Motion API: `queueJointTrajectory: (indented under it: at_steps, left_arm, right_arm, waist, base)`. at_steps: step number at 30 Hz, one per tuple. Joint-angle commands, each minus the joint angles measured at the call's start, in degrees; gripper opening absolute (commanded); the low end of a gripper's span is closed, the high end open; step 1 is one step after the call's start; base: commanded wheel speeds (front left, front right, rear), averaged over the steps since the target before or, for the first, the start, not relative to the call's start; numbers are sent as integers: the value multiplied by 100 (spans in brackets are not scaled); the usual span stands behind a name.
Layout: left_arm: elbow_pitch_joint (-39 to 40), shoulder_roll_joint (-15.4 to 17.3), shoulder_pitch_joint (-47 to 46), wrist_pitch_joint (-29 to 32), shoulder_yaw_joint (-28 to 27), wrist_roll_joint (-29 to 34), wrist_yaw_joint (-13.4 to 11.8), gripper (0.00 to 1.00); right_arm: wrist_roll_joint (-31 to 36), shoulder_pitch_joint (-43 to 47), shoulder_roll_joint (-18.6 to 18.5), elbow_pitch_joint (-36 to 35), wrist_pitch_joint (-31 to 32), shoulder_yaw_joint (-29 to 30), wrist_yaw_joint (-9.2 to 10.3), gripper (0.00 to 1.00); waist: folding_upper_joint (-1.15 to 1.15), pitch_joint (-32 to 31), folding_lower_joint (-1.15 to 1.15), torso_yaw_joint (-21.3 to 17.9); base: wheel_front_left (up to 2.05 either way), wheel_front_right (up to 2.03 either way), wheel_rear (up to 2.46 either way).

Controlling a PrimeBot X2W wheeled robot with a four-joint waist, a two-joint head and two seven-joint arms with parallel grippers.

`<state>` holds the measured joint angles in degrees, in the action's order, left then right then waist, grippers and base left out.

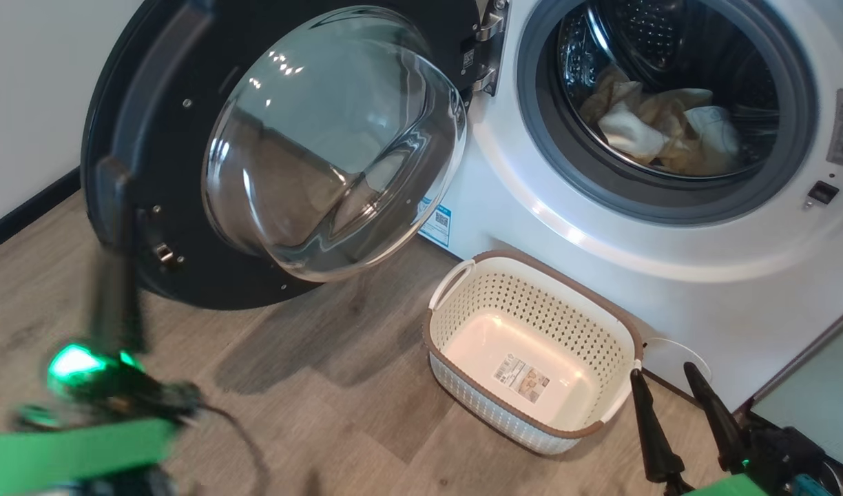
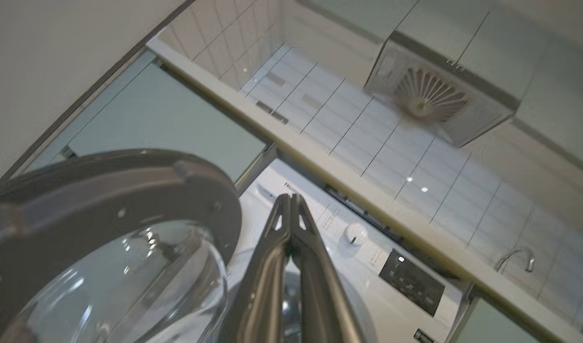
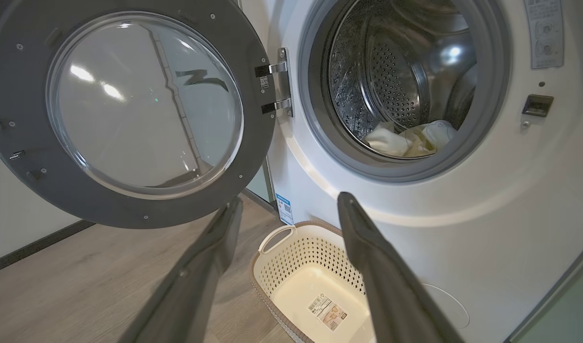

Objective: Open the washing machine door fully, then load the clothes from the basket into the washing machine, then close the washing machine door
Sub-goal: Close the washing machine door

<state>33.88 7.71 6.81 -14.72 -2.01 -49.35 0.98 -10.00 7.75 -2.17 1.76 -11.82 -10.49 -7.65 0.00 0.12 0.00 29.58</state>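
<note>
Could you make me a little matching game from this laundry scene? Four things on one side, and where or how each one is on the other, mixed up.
1. washing machine door
2. basket
3. clothes
4. left gripper

A. inside the steel drum
B. fingers shut together
C. swung open
D. empty, on the floor

Pairs: 1-C, 2-D, 3-A, 4-B
</note>
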Motion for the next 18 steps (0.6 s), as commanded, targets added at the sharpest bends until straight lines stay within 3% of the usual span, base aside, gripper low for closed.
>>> queueJointTrajectory:
  at_steps: [1,5,10,14,18]
  left_arm:
    - [364,45,-495,-28,-546,-573,273,0]
    - [625,366,-1032,82,-1155,-1872,477,0]
    - [394,1028,-1752,375,-2068,-2988,417,0]
    - [-399,1605,-2341,611,-2689,-3644,203,0]
    - [-1656,2147,-2816,958,-2932,-4106,-17,0]
  right_arm:
    - [9,-315,-117,-211,8,-119,16,100]
    - [-1,-322,-119,-226,20,-128,16,100]
    - [-7,-301,-126,-250,22,-121,16,100]
    - [7,-283,-123,-288,35,-103,16,100]
    - [10,-273,-123,-308,37,-101,16,100]
  waist:
    - [0,6,0,-1]
    - [0,8,0,-5]
    - [0,19,0,-8]
    - [0,52,0,-10]
    - [0,79,0,-21]
  base:
    - [0,0,0]
    - [0,0,0]
    - [0,0,0]
    - [0,0,0]
    - [0,0,0]
